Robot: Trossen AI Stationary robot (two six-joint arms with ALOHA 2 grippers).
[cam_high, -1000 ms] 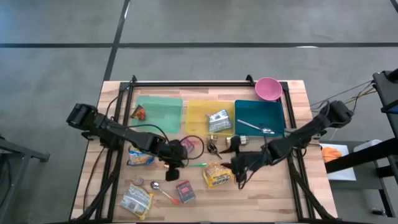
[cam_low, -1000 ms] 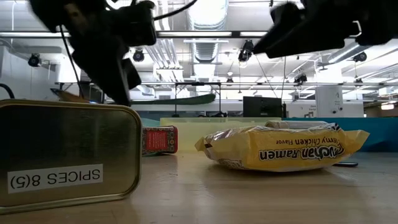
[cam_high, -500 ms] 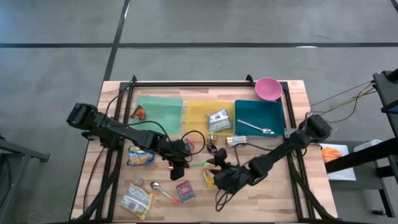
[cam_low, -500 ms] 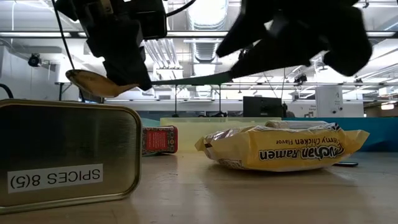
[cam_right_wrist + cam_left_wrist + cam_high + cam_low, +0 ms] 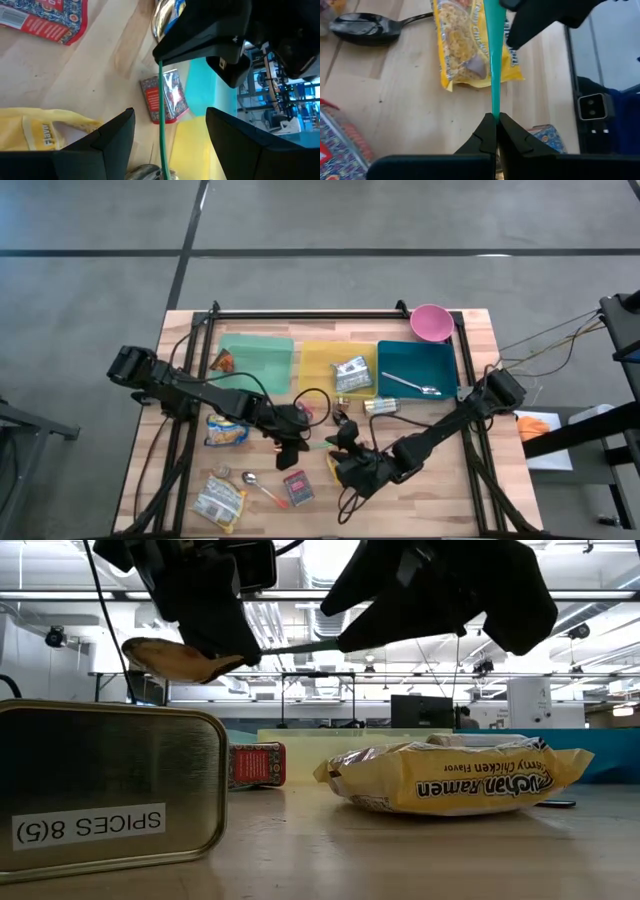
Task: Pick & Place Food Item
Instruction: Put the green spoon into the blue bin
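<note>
A spoon with a gold bowl and a thin green handle hangs above the table, with my left gripper shut on it. My right gripper is open and faces it from the table's right. Its two fingers stand on either side of the handle's free end without touching it. Below them a yellow ramen packet lies flat on the wooden table, largely hidden under my right gripper in the high view. My left gripper pinches the spoon's green handle between its two fingertips. The fingers come slanting down from the table's left, and the handle runs on from them along their line toward my right gripper. The spoon is lifted clear and roughly level, its bowl on the left side of the fingers.
A spice tin stands near the front edge, beside a red packet and another spoon. Snack packets lie at the left. Green, yellow and teal trays and a pink bowl line the far side.
My right gripper has swung toward the table's left and near edge, over the ramen packet, rolling as it went. Its open fingers now stand around the spoon's handle. My left gripper has tipped, and the spoon's bowl sits a little higher.
</note>
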